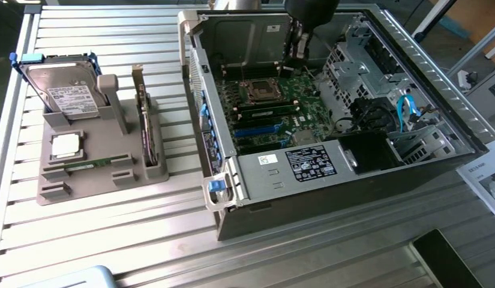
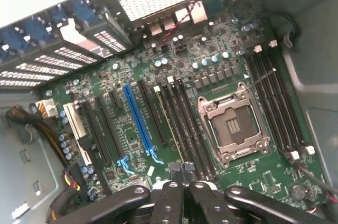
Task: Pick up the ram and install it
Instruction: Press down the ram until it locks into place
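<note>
The ram (image 1: 95, 163) is a thin green stick lying flat in the grey holder (image 1: 87, 180) on the table, at the exterior view's left. My gripper (image 1: 289, 69) hangs far from it, inside the open computer case (image 1: 231, 210), over the motherboard (image 1: 267, 120) near the processor socket. In the wrist view my gripper (image 2: 183, 169) is shut, its black fingertips pressed together with nothing visible between them, just above the near end of the black memory slots (image 2: 185, 129) beside the socket (image 2: 232, 123).
The holder also carries a silver hard drive (image 1: 67, 90), a processor chip (image 1: 65, 146) and an upright expansion card (image 1: 143, 123). Another thin green stick (image 2: 169, 123) sits edge-on in one memory slot. Case walls, a drive cage (image 1: 351, 66) and cables (image 1: 407, 111) surround the board.
</note>
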Robot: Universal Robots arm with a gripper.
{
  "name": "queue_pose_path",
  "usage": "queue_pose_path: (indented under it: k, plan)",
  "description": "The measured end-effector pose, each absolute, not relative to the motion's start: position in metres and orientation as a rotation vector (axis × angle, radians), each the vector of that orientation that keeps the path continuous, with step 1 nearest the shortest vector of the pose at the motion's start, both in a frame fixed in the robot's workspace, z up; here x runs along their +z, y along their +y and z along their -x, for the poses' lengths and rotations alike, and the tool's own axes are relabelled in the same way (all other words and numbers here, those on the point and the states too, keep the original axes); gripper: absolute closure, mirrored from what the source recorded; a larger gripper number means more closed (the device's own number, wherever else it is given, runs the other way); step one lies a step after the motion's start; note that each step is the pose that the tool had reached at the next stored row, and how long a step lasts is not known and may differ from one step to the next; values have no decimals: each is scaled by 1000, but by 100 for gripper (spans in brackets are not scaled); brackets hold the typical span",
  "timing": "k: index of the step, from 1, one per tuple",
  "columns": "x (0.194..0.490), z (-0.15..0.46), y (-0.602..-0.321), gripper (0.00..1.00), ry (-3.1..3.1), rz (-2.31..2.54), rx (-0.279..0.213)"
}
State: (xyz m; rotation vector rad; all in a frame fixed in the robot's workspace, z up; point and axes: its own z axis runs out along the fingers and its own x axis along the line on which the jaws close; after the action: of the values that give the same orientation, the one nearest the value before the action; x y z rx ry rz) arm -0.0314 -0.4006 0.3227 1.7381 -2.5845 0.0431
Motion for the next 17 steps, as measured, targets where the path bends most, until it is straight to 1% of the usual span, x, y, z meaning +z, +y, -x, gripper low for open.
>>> queue_pose_path:
  k: [17]
  plan:
    - [322,31,-401,89,-2873,-1191,34]
